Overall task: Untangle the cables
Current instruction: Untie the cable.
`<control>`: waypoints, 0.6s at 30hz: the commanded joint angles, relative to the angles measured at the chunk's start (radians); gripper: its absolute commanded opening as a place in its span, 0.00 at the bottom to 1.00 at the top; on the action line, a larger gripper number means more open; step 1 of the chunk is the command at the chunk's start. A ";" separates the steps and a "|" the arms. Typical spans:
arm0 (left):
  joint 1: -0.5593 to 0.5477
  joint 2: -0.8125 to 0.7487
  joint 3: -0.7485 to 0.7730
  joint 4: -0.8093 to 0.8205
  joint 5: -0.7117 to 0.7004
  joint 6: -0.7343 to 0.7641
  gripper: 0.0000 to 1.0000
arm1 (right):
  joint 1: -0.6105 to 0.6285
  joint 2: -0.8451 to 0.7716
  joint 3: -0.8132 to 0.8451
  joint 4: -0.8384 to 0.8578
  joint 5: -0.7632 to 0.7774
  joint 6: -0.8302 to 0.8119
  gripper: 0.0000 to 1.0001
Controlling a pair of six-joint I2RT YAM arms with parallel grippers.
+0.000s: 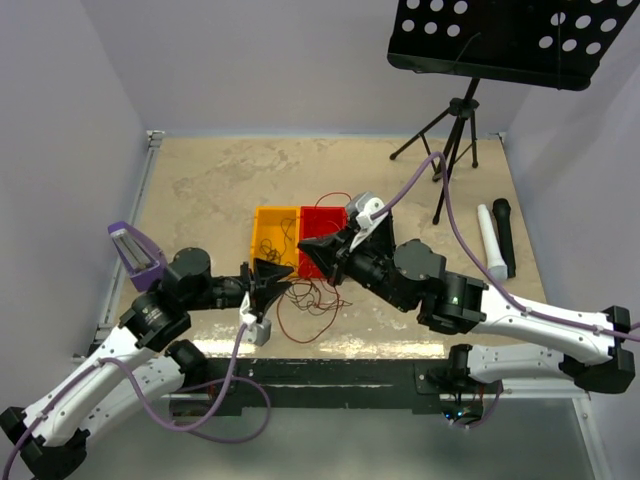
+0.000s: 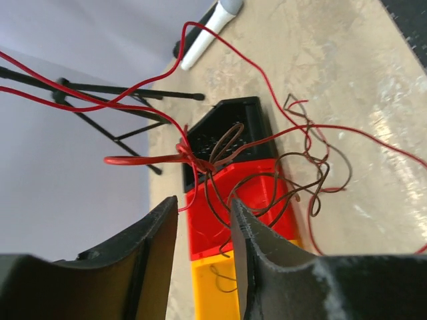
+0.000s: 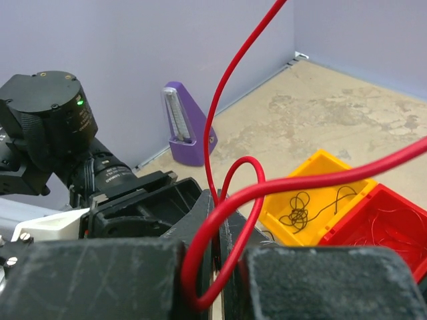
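Observation:
The cables are a snarl of thin red and dark brown wires (image 1: 306, 294) hanging above the table in front of the red bin (image 1: 335, 222), between my two grippers. In the left wrist view the knot (image 2: 199, 160) hangs over the red bin (image 2: 263, 200), and red strands run off to the left and right. My left gripper (image 1: 288, 274) is open beside the snarl, its jaws (image 2: 203, 217) apart with brown strands just past them. My right gripper (image 1: 310, 250) is shut on a red wire (image 3: 230, 173), which loops over its fingers.
A yellow bin (image 1: 272, 226) beside the red one holds a small black wire curl (image 3: 298, 212). A purple metronome (image 1: 135, 252) stands at the left. A white microphone (image 1: 490, 243), a black one (image 1: 504, 232) and a music stand tripod (image 1: 452, 135) stand at the right.

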 commanded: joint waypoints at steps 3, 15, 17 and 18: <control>-0.002 -0.083 -0.062 0.144 -0.040 0.166 0.38 | 0.004 -0.004 0.035 -0.003 -0.032 0.001 0.00; -0.002 -0.211 -0.199 0.255 0.141 0.430 0.34 | -0.007 0.039 0.043 0.009 -0.075 0.015 0.00; -0.002 -0.211 -0.210 0.224 0.167 0.525 0.34 | -0.010 0.042 0.041 0.013 -0.084 0.016 0.00; -0.002 -0.206 -0.208 0.203 0.176 0.568 0.34 | -0.010 0.046 0.041 0.015 -0.091 0.016 0.00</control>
